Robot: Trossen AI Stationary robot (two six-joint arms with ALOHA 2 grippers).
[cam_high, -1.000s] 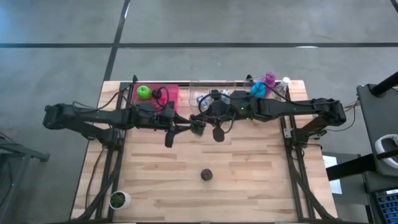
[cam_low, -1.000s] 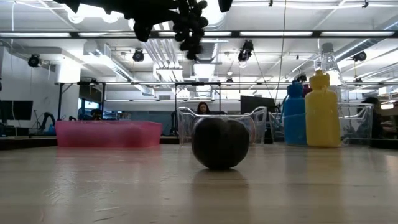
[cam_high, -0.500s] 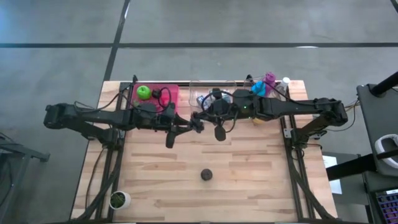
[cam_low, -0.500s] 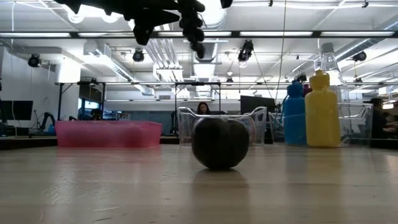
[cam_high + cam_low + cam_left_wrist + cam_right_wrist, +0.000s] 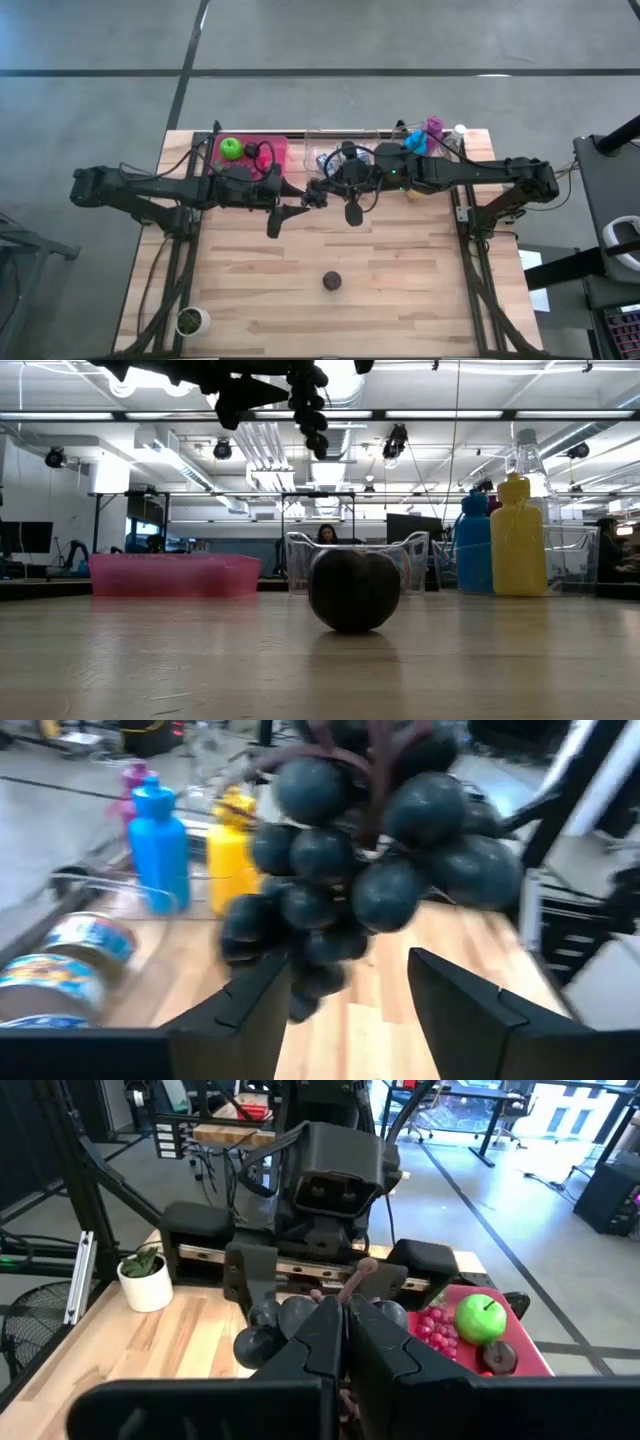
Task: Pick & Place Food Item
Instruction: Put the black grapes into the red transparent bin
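In the high view you count one dark plum [image 5: 332,281] on the table [image 5: 420,290], and one grape bunch [image 5: 316,196] between two grippers. In the left wrist view the left gripper [image 5: 340,995] stands open beneath the grapes, beside three cans [image 5: 60,965] with unreadable labels. In the right wrist view the right gripper [image 5: 340,1342] is clamped on the grape stem.

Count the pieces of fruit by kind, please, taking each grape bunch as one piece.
Grape bunches: 2, the dark bunch in the air and the red bunch in the pink tray
Apples: 1, the green apple
Dark round fruits: 2, the table plum and the tray plum
Total: 5
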